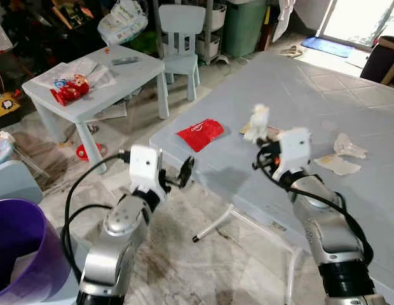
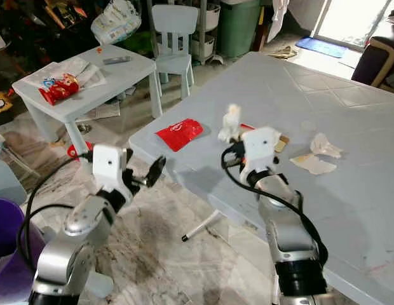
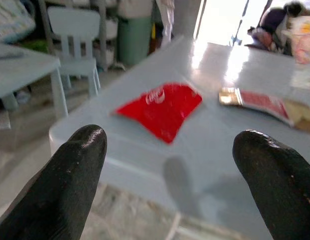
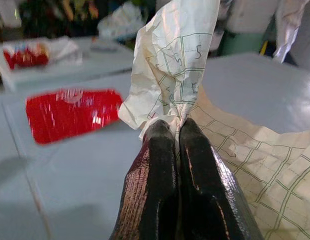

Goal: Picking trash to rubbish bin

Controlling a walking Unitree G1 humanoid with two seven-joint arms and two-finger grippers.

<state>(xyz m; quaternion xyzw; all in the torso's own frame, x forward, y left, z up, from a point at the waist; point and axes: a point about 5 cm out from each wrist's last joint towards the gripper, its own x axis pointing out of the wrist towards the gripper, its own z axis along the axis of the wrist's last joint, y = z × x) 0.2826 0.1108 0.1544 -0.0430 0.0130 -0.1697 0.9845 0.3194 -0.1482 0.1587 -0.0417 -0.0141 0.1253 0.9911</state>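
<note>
My right gripper [image 4: 170, 129] is shut on a crumpled white paper with green lines [image 4: 175, 55], holding it just above the grey table [image 1: 324, 108]; from the head the paper [image 1: 258, 120] stands up above the fingers. A red wrapper [image 1: 200, 134] lies flat near the table's left corner. My left gripper [image 1: 184, 171] hovers open and holds nothing, off the table's edge, pointing at the red wrapper [image 3: 160, 107]. The purple rubbish bin [image 1: 19, 248] stands on a small chair at my lower left.
A flat red-and-tan wrapper [image 3: 255, 102] lies to the right of the red one. More crumpled white and tan paper [image 1: 343, 155] lies on the table to the right. A small white table [image 1: 121, 79] with a red packet [image 1: 70, 90], a child's chair [image 1: 181, 38] and a green bin [image 1: 243, 25] stand behind.
</note>
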